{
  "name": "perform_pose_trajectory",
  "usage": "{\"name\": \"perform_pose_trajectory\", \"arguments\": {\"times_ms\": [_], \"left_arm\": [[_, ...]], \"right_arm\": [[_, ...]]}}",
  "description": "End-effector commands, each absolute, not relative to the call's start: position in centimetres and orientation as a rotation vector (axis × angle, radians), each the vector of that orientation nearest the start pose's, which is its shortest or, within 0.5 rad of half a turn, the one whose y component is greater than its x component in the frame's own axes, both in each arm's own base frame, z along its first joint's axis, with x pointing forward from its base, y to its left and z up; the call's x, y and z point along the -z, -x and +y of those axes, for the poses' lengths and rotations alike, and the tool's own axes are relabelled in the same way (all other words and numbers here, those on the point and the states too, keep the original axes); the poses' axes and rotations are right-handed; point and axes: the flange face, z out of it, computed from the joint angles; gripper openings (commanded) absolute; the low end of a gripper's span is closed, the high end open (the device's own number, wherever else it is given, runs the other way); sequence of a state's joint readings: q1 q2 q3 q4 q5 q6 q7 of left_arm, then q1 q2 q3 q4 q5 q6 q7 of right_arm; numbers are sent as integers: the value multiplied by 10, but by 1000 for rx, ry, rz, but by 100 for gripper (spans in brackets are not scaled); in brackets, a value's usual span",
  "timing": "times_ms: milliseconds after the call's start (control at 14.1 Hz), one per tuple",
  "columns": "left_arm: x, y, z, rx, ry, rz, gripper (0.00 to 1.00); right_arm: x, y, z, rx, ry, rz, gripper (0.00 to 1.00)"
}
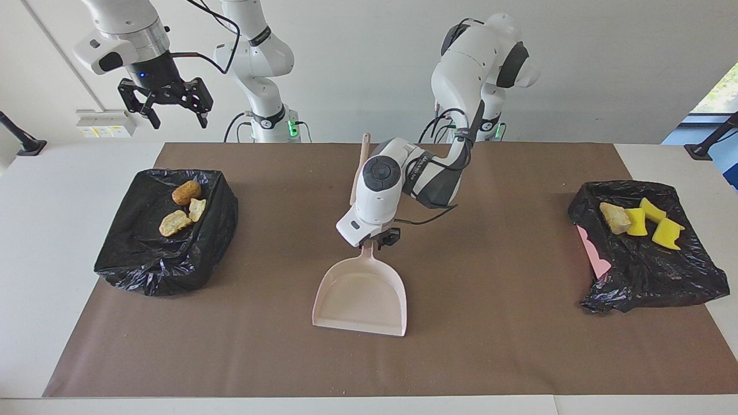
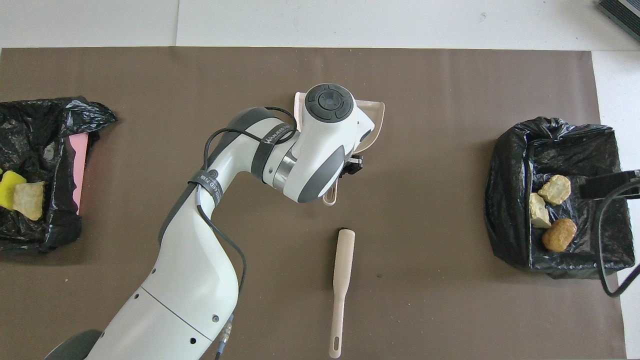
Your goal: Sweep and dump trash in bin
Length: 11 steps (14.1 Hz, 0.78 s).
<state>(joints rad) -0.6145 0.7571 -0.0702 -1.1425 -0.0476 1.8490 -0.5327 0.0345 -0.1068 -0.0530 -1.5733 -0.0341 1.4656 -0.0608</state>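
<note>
Overhead view first, from my own end outward: the brush [image 2: 342,270] lies flat on the brown mat [image 2: 450,280] nearest to me, untouched, its handle pointing back toward me. Just farther out, my left gripper [image 1: 380,237] is low over the middle of the mat, at the handle of the dustpan [image 1: 360,294]. The pan looks to be sitting flat on the mat with its mouth pointing away from me, and it is empty. Whether I have a hold on that handle or have let it go, I cannot tell. My right gripper [image 1: 170,104] waits high over the black-bagged bin [image 1: 144,265] at the right arm's end, jaws wide apart and holding nothing.

The trash is off the mat. Three bread lumps [image 1: 184,204] lie in that bin. In the other bagged bin [image 1: 646,276], at the left arm's end, sit the yellow sponge pieces [image 1: 651,222] with one tan lump [image 1: 614,217] touching them. Only fine crumbs show on the mat.

So I judge the sweeping and dumping done, and the step in hand is putting the dustpan down. The next move calls for making sure the handle is free, then lifting my left gripper straight up. Any sideways pull could drag or tip the light pan. After that the arm can draw back toward its base, passing over the brush without knocking it.
</note>
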Motion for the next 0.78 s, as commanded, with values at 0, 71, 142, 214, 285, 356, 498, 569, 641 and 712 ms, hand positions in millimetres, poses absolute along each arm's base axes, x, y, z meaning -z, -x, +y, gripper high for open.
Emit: {"name": "perform_pose_trajectory", "arguments": {"times_ms": [0, 71, 142, 214, 285, 356, 498, 569, 641, 712], "left_arm": [[-401, -591, -434, -30, 3150, 152, 100], [-427, -586, -415, -4, 3151, 140, 100], [-444, -579, -393, -7, 3147, 96, 100], [-457, -566, -368, -25, 3138, 57, 100], [-464, -553, -345, -32, 3130, 27, 100], [-483, -550, -307, -2, 3125, -30, 100], [-517, -543, -245, 39, 3137, -105, 100], [-529, -538, -225, 50, 3141, -75, 100], [-545, -539, -201, 79, 3147, -27, 100], [-555, -542, -172, 66, 3141, 25, 100]], "right_arm": [[-670, -503, -17, 11, 3183, -89, 100], [-670, -503, -17, 11, 3183, -89, 100], [-670, -503, -17, 11, 3183, -89, 100], [-670, -503, -17, 11, 3183, -91, 100], [-670, -503, -18, 11, 3183, -86, 100], [-670, -503, -18, 11, 3183, -89, 100], [-670, -503, -19, 11, 3183, -86, 100], [-670, -503, -19, 11, 3182, -86, 100], [-670, -503, -19, 11, 3183, -89, 100], [-670, -503, -19, 11, 3181, -89, 100]]}}
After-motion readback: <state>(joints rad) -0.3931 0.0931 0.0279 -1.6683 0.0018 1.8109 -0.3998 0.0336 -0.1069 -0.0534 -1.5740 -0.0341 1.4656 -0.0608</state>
